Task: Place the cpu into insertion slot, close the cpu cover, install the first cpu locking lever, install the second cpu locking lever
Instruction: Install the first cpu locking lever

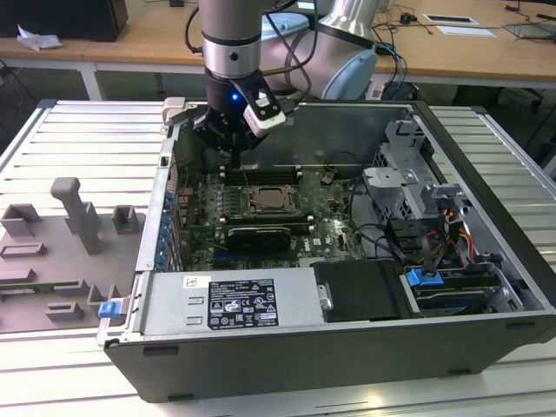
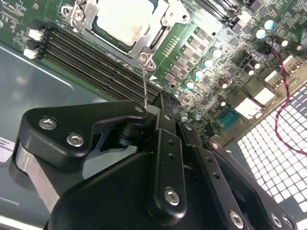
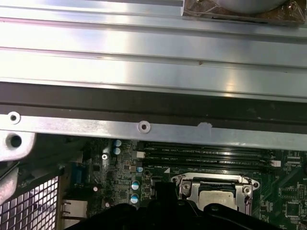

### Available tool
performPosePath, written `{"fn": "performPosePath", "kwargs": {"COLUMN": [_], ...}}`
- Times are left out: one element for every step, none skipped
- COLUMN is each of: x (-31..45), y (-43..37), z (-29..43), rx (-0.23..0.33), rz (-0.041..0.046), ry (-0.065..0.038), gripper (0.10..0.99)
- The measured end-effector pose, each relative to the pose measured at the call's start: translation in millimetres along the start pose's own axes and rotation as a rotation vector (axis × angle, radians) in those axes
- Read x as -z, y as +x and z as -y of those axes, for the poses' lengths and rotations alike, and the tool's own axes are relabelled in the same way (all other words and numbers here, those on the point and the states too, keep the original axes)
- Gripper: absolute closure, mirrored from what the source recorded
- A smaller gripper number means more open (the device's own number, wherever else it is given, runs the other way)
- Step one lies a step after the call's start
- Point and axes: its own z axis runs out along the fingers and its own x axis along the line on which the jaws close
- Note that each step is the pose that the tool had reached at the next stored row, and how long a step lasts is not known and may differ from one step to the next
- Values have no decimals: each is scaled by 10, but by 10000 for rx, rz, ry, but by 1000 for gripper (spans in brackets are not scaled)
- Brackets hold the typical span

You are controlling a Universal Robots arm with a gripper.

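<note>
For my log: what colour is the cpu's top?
Pale silvery-beige; the cpu shows best in the second wrist view, framed by the silvery cpu cover.

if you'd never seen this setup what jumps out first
The black gripper hanging inside the open dark grey computer case, above the green motherboard. Just below it, the pale silvery square cpu sits under its silvery metal cover frame, a thin wire lever rising toward the gripper.

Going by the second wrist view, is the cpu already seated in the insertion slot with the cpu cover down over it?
Yes: the cpu lies flat inside the cpu cover, whose metal frame sits around its edges on the motherboard.
</note>
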Motion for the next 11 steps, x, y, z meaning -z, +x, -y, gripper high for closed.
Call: {"fn": "performPosePath", "kwargs": {"x": [-1,-1,-1,-1,-2,-2,-2,-2,-2,-2,-2], "y": [-14,-31,-41,-46,-52,-62,-72,-82,-89,-97,-103], "z": [1,2,3,3,3,4,5,5,6,6,7], "rx": [1,0,1,1,1,0,0,0,-1,0,0], "rz": [1,1,0,0,1,1,1,0,0,0,1], "ry": [-1,-1,-1,0,-1,0,-1,0,0,0,0], "gripper": [980,980,980,980,980,980,980,980,980,980,980]}}
